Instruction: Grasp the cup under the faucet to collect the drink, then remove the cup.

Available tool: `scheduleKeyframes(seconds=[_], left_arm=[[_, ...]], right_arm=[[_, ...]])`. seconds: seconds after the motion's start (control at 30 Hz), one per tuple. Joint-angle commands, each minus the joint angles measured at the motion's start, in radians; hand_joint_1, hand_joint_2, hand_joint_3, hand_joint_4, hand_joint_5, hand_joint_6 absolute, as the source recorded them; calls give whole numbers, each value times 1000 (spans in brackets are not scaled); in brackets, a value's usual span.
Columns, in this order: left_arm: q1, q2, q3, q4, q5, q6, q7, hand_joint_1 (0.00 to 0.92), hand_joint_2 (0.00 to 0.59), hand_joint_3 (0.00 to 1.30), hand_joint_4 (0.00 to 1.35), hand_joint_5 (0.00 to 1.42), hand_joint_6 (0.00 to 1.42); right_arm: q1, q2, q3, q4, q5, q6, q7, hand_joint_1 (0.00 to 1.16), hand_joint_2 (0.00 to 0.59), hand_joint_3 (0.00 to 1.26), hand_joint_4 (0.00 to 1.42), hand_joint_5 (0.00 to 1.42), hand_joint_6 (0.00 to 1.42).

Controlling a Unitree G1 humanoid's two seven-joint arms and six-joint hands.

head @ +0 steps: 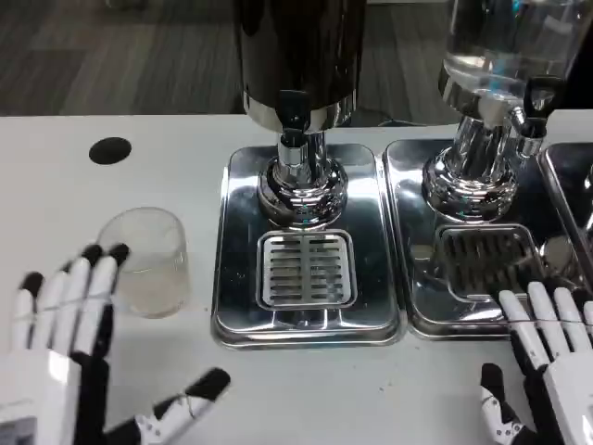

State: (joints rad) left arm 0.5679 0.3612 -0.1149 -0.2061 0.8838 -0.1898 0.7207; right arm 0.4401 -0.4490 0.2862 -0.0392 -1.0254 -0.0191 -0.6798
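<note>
A clear plastic cup [147, 260] stands upright on the white table, left of the middle dispenser's steel tray [236, 241]. The chrome faucet [294, 111] of the dark dispenser hangs over the tray's drain grate [306, 269], where nothing stands. My left hand [69, 357] lies open at the lower left, its fingertips just short of the cup's near side, thumb stretched right. At the lower right my right hand [547, 357] is open too, fingers pointing at the front rim of the second tray [408, 185].
A second dispenser [505, 56] with a clear tank and its own tap stands at the back right, over a dark grate [486, 260]. A round black hole [110, 150] sits in the table at the back left. White tabletop lies bare in front of the trays.
</note>
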Motion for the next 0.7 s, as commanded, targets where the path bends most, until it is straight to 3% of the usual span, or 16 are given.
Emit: scheduleKeyframes(seconds=[0.03, 0.23, 0.5, 0.7], left_arm=[[-72, -3, 40, -23, -15, 69, -116, 0, 23, 46, 0, 62, 0], [-200, 14, 64, 7, -18, 179, -291, 0, 15, 17, 0, 45, 0], [-377, -28, 27, 113, -3, 292, -357, 0, 10, 25, 0, 67, 35], [-474, 1, 15, 187, -21, 356, -463, 0, 8, 1, 0, 45, 30]], right_arm=[[18, -2, -13, -26, 0, 5, 8, 301, 530, 87, 0, 0, 0], [17, 4, -13, -34, 0, 1, 11, 305, 527, 86, 0, 0, 0], [5, 13, 1, -23, -8, 1, 21, 321, 511, 95, 0, 0, 0], [12, 19, -3, -24, -3, 3, 18, 323, 507, 95, 0, 0, 0]])
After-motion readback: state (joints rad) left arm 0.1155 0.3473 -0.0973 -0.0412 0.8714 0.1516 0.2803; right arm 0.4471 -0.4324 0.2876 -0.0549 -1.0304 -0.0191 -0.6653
